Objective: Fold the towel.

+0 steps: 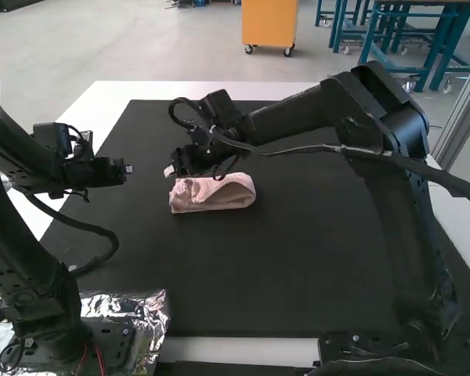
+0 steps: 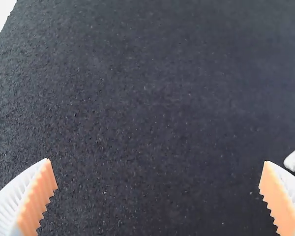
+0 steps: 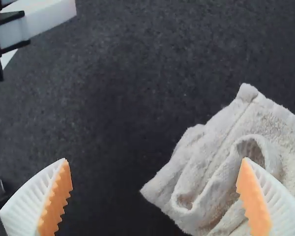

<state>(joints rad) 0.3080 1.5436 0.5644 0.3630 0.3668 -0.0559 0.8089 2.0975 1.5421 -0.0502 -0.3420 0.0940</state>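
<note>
White ribbed fingers (image 3: pixel 275 201) spread wide beside a bundled towel (image 1: pixel 213 193)

The right gripper (image 3: pixel 155 160) is by far the nearer one. From its fingertips, as the high view has it, the towel lies toward the robot's right and back toward the arm bases. Its long axis runs roughly crosswise on the dark mat (image 1: pixel 298 266), tipped slightly so the right end sits a touch farther out.

In the right wrist view, one finger crosses in front of the towel and the other is over the mat; nothing is gripped, and I cannot tell whether the nearer finger touches. Centring on the bundle would probably need a small shift to the right and back. The left gripper (image 2: pixel 157 161), also wide and holding nothing, stands well apart on the towel's left.

Pale pink and soft-looking, the towel is folded into a compact, uneven bundle, its layers curling into open loops, one corner poking out. A pinch on a single layer could well unroll it.
</note>
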